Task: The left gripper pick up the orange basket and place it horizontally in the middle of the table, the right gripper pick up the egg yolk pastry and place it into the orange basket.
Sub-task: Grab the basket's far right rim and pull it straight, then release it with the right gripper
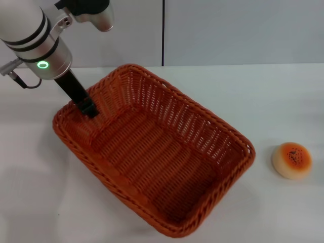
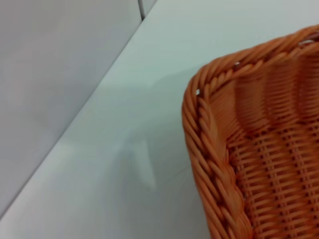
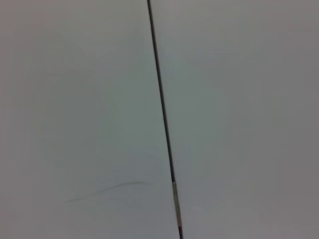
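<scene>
The orange basket (image 1: pixel 162 147) lies diagonally across the white table (image 1: pixel 268 101), one short end at the back left and the other near the front edge. My left gripper (image 1: pixel 87 109) comes down onto the back-left end, and its black fingers are clamped on the basket's wall just below the braided rim. The left wrist view shows only a rim corner of the basket (image 2: pixel 209 149) over the table (image 2: pixel 149 99). The egg yolk pastry (image 1: pixel 291 160) sits alone on the table to the right of the basket, a short gap away. My right gripper shows in no view.
A grey wall with a dark vertical seam (image 1: pixel 163 30) stands behind the table. The right wrist view shows only that wall and seam (image 3: pixel 162 109). A cable (image 1: pixel 20 81) hangs off the left arm at the far left.
</scene>
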